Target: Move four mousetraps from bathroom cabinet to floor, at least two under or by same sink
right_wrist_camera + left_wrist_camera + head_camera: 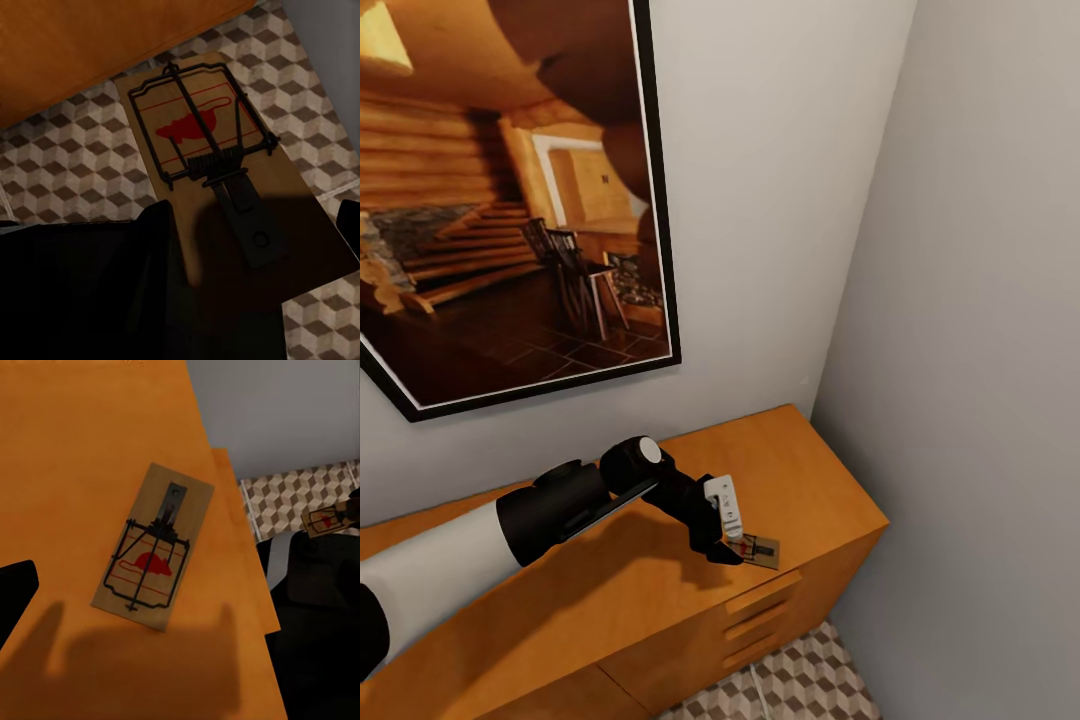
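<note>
One mousetrap (760, 550) lies flat on the orange-brown cabinet (800, 480), close to the top's front right edge. In the left wrist view this mousetrap (154, 547) shows its dark wire and red spot. My left gripper (736, 545) hovers just over it, open, with one dark finger (15, 592) off to the side and nothing between the fingers. My right gripper (255, 225) is shut on a second mousetrap (217, 165), held above the bathroom floor (67, 172). That held mousetrap (326, 521) also appears beyond the cabinet's edge in the left wrist view.
The cabinet stands in a corner, with a grey wall (980, 300) on the right. A large framed picture (510, 200) hangs on the wall behind it. Drawer fronts (765, 600) face the cube-patterned tiles (800, 680) below.
</note>
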Controlling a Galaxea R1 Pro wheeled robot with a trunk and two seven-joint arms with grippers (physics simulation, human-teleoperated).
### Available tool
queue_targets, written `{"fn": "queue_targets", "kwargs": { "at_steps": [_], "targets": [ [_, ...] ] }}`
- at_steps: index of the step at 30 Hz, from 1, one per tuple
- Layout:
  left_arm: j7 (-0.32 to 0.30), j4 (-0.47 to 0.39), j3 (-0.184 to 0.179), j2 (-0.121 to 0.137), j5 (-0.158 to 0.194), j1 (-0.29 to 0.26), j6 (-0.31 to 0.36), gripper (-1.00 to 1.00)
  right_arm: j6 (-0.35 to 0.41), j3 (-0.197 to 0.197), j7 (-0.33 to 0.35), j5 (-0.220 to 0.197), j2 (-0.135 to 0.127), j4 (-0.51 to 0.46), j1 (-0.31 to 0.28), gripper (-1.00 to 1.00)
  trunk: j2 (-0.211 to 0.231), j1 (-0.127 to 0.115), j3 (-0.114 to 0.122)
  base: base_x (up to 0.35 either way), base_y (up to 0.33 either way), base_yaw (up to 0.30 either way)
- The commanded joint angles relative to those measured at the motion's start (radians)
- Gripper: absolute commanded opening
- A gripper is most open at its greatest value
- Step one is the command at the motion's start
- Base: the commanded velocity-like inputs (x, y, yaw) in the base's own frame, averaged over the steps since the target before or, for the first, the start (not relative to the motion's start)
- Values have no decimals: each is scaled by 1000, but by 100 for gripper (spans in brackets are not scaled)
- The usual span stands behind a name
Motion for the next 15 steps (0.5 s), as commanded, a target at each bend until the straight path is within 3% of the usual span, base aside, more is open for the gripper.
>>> {"fn": "queue_targets", "kwargs": {
  "at_steps": [1,9,15],
  "targets": [
    [2,-1,-2,-1,6,-2,6,100,-4,2,7,-11,0,2,-1,-100,-2,1,-2,0,0,0],
    [2,-4,-3,-29,6,-2,3,100,-4,2,6,-11,0,2,-1,-100,-2,1,-2,0,0,0],
    [2,-4,-1,-34,5,-2,2,100,-4,2,6,-10,0,2,-1,-100,-2,1,-2,0,0,0]
  ]
}}
